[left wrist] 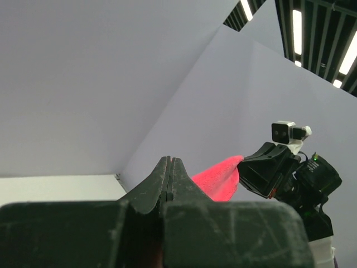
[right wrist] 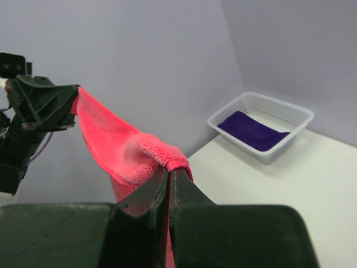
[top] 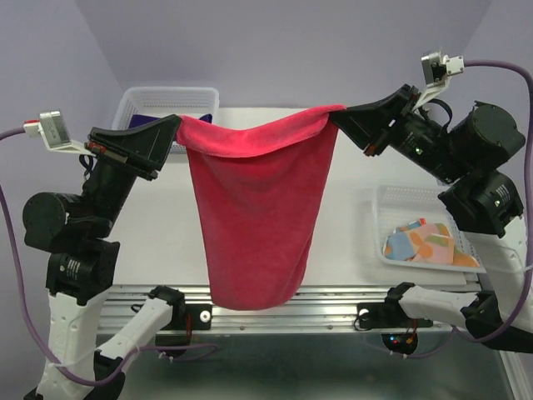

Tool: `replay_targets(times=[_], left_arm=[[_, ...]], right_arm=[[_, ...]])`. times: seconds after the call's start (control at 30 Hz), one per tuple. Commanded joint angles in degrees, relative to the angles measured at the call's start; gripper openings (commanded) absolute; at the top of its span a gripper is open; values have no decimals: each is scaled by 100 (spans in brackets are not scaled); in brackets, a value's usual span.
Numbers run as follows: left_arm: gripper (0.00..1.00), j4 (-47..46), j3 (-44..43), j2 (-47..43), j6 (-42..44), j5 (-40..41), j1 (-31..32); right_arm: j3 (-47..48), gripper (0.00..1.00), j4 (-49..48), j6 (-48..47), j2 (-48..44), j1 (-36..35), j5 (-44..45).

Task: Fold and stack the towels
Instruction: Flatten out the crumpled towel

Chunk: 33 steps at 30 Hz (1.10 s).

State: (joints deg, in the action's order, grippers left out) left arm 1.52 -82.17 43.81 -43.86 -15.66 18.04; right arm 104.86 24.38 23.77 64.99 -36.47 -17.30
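A bright pink-red towel (top: 254, 208) hangs in the air, spread between both grippers, its top edge sagging and its lower end down by the table's front rail. My left gripper (top: 176, 125) is shut on its left top corner and my right gripper (top: 335, 115) is shut on the right top corner. In the right wrist view the fluffy corner (right wrist: 162, 156) is pinched in the shut right gripper (right wrist: 170, 170), with the left gripper (right wrist: 72, 103) across from it. From the left wrist, the shut left gripper (left wrist: 170, 160) hides its corner; the towel (left wrist: 220, 178) shows near the right gripper (left wrist: 242, 167).
A white mesh basket (top: 133, 98) at the back left holds a deep purple towel (right wrist: 251, 131). A second white basket (top: 379, 218) at the right holds patterned light blue and orange towels (top: 425, 243). The white table (top: 158, 233) lies below the hanging towel.
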Motion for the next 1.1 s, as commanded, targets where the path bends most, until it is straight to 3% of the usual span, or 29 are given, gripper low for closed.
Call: replay_targets(times=[0.0, 0.1, 0.27, 0.53, 0.8, 1.07], left_arm=[[0, -416, 254, 398, 193, 405, 24], [0, -477, 456, 995, 272, 913, 24], [0, -749, 544, 1937, 421, 1740, -2], [0, -1565, 140, 3984, 747, 1997, -389], [0, -1717, -1326, 6215, 1028, 1707, -565], [0, -1444, -2557, 7553, 1046, 1592, -679]], right_arm=[[-342, 1, -477, -162, 110, -27, 1139], [-729, 1, -688, -425, 486, -27, 2480], [-757, 1, -979, -804, 1436, 157, 3470], [-810, 1, -1989, -558, 2991, 1325, 2751], [-10, 1, -2657, -426, 4767, 2117, 1609], [878, 1, -2728, -277, 6033, 2425, 720]])
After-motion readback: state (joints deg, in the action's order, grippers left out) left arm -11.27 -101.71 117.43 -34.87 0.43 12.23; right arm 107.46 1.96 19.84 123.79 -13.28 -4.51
